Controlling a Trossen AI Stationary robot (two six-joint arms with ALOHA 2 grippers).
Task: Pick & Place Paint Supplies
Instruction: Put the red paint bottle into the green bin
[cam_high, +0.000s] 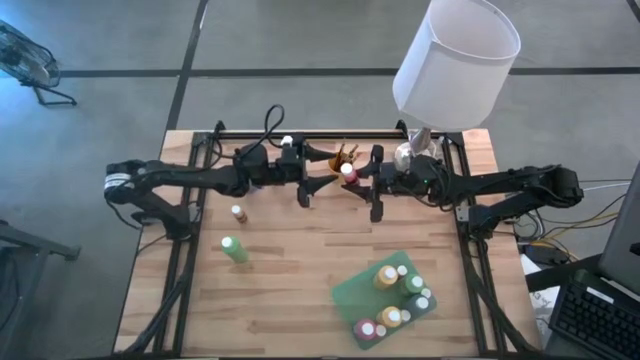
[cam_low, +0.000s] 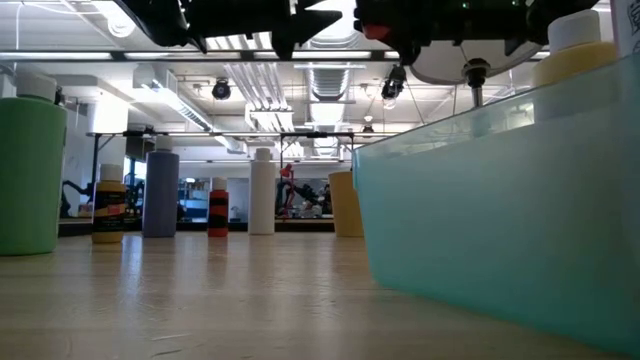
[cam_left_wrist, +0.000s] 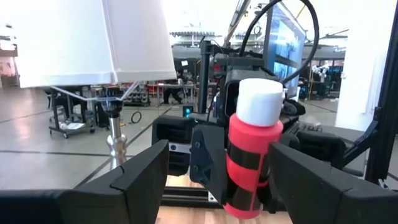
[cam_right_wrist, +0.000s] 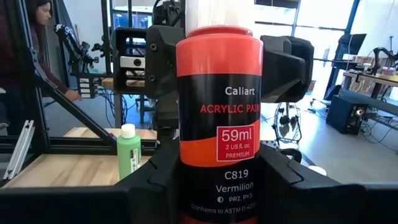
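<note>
Right wrist view: "Caliart Vermilion" bottle (cam_right_wrist: 216, 118)

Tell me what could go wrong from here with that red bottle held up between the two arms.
1. The right gripper holds the red bottle in mid-air while the open left gripper faces it closely; a mistimed handover could drop it onto the table.
2. The lamp stands right beside the right arm; a swing might knock it.
3. The green tray looks crowded, so placing could topple bottles.
</note>
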